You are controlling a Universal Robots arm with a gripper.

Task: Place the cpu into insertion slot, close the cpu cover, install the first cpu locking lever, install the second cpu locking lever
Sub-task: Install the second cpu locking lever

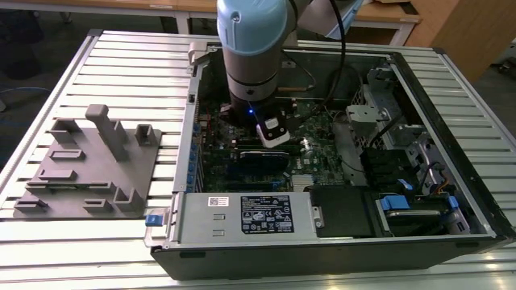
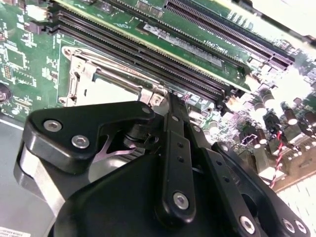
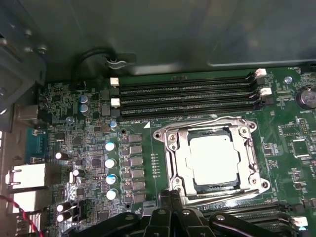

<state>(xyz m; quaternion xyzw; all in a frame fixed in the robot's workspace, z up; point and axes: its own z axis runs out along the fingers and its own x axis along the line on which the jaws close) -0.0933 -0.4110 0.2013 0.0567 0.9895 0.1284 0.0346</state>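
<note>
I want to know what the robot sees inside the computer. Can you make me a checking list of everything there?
Surface: slatted metal table with an open computer case on it.
Job's things: the cpu sits in the insertion slot; the cpu cover lies closed around it.
Clutter: grey holder block on the table, at the exterior view's left.
Grippers: the gripper is at the edge of the slot, fingers together.
Cables: black cable running into the case; red wire on the board.
Surroundings: wooden desks behind the table.

arm (image 1: pixel 251 54) upright, end effector (image 3: pixel 170 196) pointing down, fingers together.
</note>
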